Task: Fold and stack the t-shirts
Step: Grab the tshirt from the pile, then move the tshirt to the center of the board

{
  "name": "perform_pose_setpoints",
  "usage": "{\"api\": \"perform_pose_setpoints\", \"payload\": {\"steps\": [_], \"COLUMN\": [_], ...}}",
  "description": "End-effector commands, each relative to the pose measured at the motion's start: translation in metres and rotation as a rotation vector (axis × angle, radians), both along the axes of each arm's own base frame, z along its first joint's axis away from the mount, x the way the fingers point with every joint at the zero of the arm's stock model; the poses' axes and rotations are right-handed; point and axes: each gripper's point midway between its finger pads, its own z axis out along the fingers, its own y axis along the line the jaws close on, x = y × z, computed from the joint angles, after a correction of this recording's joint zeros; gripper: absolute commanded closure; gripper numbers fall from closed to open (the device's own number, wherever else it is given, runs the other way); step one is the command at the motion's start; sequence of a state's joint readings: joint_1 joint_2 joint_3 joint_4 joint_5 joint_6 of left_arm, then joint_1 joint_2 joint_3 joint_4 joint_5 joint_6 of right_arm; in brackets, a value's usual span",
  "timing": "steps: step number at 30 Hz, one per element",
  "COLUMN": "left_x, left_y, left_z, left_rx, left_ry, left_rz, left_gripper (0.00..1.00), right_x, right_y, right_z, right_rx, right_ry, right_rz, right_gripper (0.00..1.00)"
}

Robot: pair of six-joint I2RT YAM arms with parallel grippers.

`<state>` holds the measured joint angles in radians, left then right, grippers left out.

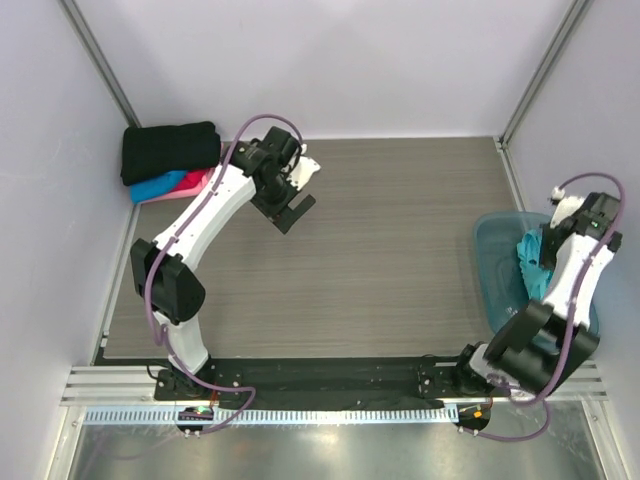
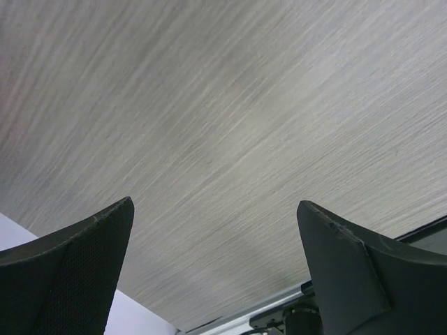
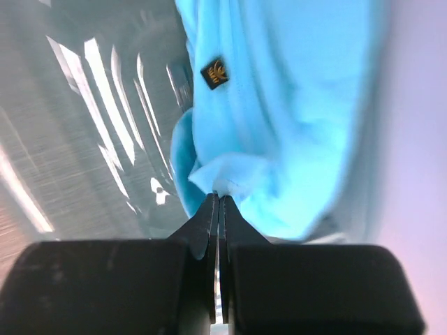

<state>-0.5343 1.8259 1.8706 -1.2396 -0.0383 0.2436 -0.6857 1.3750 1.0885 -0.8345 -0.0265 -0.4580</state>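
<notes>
R gripper (image 3: 218, 199) was clenched tight, jaws pressed together, pinching a fold of turquoise t-shirt (image 3: 279, 105). Table (image 1: 400, 240) was grey woodgrain. Teal plastic tub (image 1: 495, 270) held the turquoise t-shirt, bunched inside, partly hidden by R arm. Well L of tub, far side: folded black t-shirt (image 1: 170, 150) atop blue t-shirt, red t-shirt and pink t-shirt (image 1: 197, 181). L gripper (image 2: 216, 209) hung released, fingers wide apart, above bare tabletop, well L of tub.

five t-shirts are counted: one turquoise shirt (image 1: 530, 265), one black shirt (image 1: 170, 150), one blue shirt (image 1: 158, 188), one red shirt, one pink shirt (image 1: 200, 181). one teal tub (image 1: 489, 238) is seen, one bench (image 1: 400, 250), and two claws: left claw (image 2: 215, 204), right claw (image 3: 218, 199).
</notes>
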Motion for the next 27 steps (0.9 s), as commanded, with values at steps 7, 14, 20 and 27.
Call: {"api": "perform_pose_setpoints", "payload": {"steps": [7, 14, 20, 27], "left_x": [0.047, 0.066, 0.083, 0.082], "left_y": [0.029, 0.067, 0.08, 0.103], "left_z": [0.09, 0.089, 0.073, 0.029], "left_rx": [-0.177, -0.249, -0.414, -0.487], "left_ry": [-0.252, -0.261, -0.156, -0.102], "left_rz": [0.146, 0.268, 0.32, 0.397], "left_gripper": [0.0, 0.0, 0.0, 0.03], "right_x": [0.051, 0.129, 0.174, 0.172], "right_y": [0.061, 0.18, 0.3, 0.42], "right_z": [0.242, 0.353, 0.371, 0.417], "right_rx": [-0.142, -0.208, -0.23, -0.381], "right_ry": [-0.556, -0.853, -0.874, -1.094], "right_rz": [0.324, 0.728, 1.012, 1.186], "right_gripper": [0.99, 0.99, 0.99, 0.99]}}
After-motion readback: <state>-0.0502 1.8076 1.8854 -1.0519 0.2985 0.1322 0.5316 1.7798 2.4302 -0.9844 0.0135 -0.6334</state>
